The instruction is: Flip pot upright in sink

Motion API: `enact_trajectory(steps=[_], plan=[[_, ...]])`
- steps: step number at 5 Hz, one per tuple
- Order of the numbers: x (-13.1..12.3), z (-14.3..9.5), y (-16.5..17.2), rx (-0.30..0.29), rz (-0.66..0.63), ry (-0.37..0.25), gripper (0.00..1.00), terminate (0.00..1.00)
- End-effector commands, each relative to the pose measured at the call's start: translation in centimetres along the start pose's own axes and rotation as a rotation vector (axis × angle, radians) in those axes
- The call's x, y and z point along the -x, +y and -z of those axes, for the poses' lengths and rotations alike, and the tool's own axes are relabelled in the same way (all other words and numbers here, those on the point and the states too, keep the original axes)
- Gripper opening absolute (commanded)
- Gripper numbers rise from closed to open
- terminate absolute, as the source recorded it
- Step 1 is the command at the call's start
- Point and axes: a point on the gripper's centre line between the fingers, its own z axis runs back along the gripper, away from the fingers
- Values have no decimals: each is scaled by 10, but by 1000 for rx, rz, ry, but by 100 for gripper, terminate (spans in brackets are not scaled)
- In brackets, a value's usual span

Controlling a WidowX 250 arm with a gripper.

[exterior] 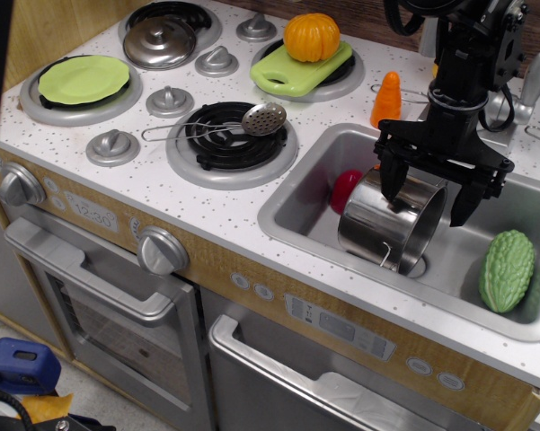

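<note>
In the sink [296, 215], left of centre, a red object [346, 189] hides behind the pot [388, 223], which leans tilted on its side, handle dangling. My gripper [425, 199] straddles its upper rim, fingers spread wide; contact looks likely, though I cannot confirm it. A green gourd [507, 269] lies clear, rightward.

A small shiny steel pot [391, 220] lies tilted on its side in the sink [292, 211], its open mouth facing right and a thin wire handle hanging down. The sink is a rectangular silver-grey basin with rounded corners.
</note>
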Motion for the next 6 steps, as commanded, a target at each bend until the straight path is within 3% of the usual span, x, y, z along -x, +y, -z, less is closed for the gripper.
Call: enact_trajectory(steps=[1,2,3,4,6], plan=[[0,0,0,0,0,0,100,0],[-9,-2,-17,-154,48,9,100,0],[-21,-13,-22,-255,105,51,100,0],[-25,-20,-27,-310,125,62,100,0],[-22,-15,-30,-504,224,38,100,0]])
